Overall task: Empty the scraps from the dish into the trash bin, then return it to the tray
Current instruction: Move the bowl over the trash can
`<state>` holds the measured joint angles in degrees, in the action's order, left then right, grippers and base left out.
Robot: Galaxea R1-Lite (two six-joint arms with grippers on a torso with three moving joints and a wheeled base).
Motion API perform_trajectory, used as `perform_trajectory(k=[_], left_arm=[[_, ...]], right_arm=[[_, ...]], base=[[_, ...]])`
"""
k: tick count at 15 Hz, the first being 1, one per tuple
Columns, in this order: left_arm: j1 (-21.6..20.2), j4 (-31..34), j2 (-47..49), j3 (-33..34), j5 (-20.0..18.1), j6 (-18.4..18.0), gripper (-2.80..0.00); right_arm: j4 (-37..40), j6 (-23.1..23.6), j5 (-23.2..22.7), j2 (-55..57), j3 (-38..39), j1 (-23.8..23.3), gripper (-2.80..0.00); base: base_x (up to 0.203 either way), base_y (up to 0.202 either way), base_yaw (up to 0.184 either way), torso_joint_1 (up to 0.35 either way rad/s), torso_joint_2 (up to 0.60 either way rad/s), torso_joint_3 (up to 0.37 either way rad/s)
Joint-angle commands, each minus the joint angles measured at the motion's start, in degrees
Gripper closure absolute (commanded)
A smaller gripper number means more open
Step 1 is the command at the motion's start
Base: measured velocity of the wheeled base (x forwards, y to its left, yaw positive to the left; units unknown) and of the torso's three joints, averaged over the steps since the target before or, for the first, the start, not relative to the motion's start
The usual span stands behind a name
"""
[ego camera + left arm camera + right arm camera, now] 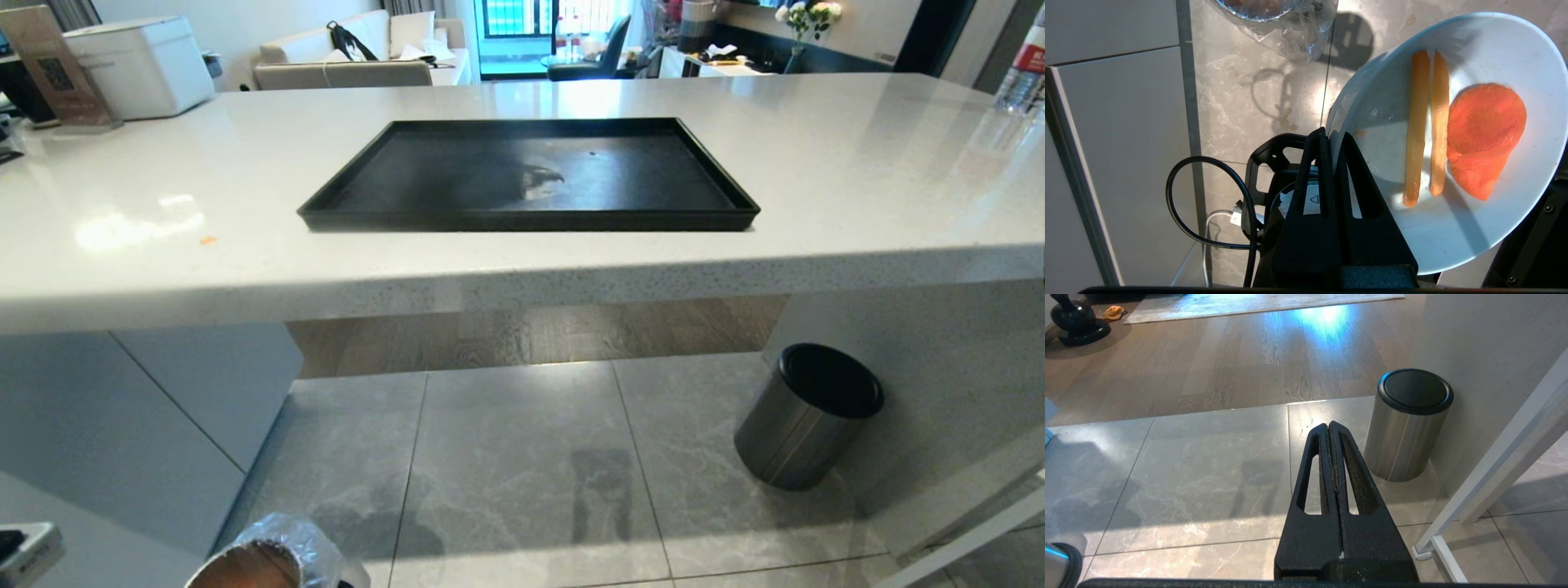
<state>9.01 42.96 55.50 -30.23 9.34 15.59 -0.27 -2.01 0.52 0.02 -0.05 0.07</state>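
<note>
Left gripper (pixel 1333 136) clenched on rim of tilted bowl (pixel 1474 228), scraps (pixel 1425 122) inside, above floor near trash bin (pixel 1286 24). Tray (pixel 531 219) bare on counter (pixel 857 163). Right gripper (pixel 1329 426) clenched, holding nothing.

No text, label or number is legible anywhere here.
</note>
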Motion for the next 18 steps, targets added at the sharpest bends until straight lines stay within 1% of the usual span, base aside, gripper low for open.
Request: perform_trajectory(k=[1,7,13,18], left_arm=[[0.0,0.3,-0.3,0.0,0.1,0.2,0.0],[-0.1,0.3,-0.4,0.4,0.1,0.2,0.0],[-0.3,0.2,-1.7,3.4,0.2,0.3,0.0],[-0.2,0.2,-2.4,4.1,0.2,0.1,0.0]], right_arm=[[0.1,0.0,0.0,0.0,0.0,0.0,0.0],[0.1,0.0,0.0,0.0,0.0,0.0,0.0],[0.1,0.0,0.0,0.0,0.0,0.0,0.0],[0.1,0.0,0.0,0.0,0.0,0.0,0.0]], base=[[0.0,0.0,0.0,0.032,0.15,0.183],[0.0,0.0,0.0,0.009,0.04,0.044],[0.0,0.0,0.0,0.0,0.0,0.0],[0.0,0.0,0.0,0.0,0.0,0.0]])
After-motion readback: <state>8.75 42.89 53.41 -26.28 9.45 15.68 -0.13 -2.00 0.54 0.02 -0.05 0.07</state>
